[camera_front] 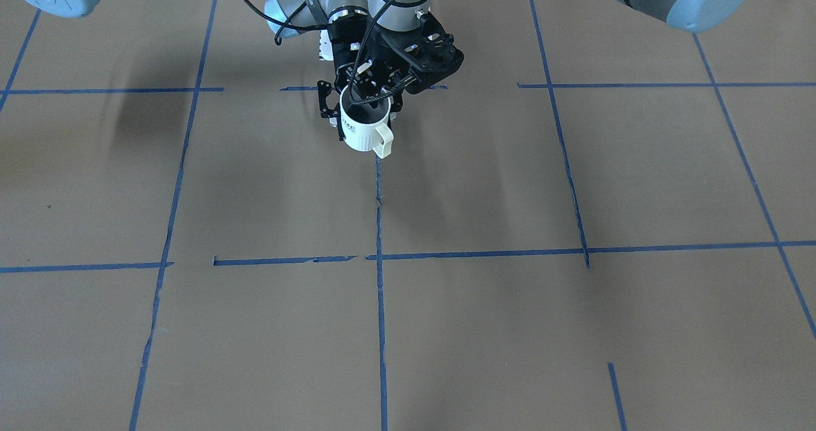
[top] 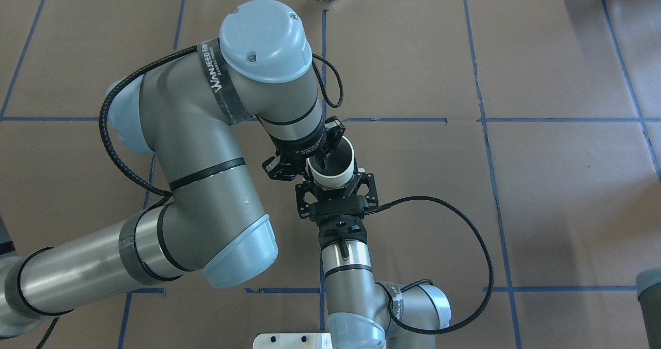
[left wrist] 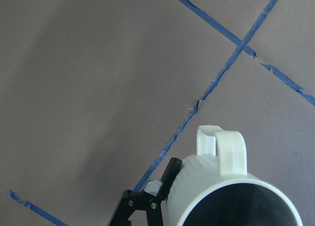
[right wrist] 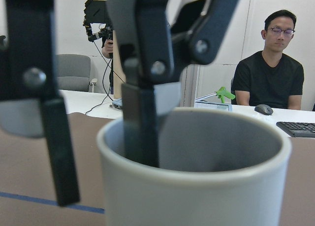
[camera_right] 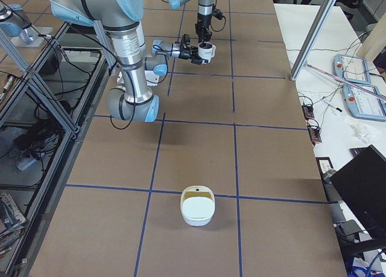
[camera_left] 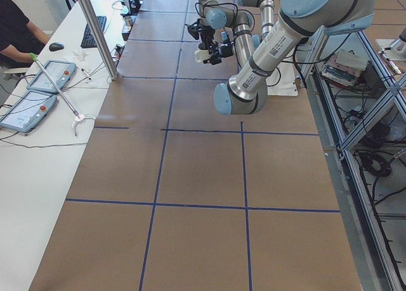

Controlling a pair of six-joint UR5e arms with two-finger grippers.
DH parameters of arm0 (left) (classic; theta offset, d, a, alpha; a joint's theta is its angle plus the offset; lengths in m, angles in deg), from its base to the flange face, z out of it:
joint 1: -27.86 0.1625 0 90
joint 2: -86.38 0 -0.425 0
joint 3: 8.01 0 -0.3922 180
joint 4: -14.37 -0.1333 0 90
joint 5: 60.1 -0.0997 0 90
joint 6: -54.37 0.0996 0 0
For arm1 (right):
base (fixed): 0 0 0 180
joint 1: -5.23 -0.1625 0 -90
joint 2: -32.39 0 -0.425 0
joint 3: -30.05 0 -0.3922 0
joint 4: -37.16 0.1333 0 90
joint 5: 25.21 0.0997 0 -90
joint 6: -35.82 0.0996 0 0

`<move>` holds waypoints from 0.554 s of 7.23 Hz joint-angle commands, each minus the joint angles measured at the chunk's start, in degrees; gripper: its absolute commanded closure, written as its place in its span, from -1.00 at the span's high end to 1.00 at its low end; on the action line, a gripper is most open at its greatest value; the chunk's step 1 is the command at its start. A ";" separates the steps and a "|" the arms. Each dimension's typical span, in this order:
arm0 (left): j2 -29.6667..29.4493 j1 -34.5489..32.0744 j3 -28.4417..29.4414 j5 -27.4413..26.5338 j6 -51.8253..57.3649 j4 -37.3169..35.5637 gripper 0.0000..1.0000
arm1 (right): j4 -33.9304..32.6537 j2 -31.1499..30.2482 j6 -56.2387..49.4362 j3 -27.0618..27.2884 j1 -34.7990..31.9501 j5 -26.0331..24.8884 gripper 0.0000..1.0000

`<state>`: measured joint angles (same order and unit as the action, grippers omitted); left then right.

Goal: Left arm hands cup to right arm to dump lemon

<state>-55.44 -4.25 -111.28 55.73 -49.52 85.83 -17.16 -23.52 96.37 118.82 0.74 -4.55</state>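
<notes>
Mug (camera_front: 364, 128), white, ribbed, loop-handled: aloft over robot-side middle of brown blue-taped table (camera_front: 510, 182). Black left gripper (top: 309, 164) straddles its rim; black right gripper (top: 335, 182) flanks its body. Right grips it; left still closing.

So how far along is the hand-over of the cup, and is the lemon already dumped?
Done: the left gripper has reached the cup above the table, one finger inside its rim. In hand: the right gripper has its fingers either side of the cup's body and holds it while the left one closes. Left: the right gripper's release, then the dump. The lemon shows in no view.
</notes>
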 commanded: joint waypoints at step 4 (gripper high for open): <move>0.05 0.03 -0.18 0.00 0.09 -0.09 -0.99 | 0.26 -0.33 0.11 -0.09 0.26 -0.09 1.00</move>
<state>-55.42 -4.22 -111.38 55.73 -49.46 85.77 -16.89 -23.69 96.89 118.75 0.82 -4.63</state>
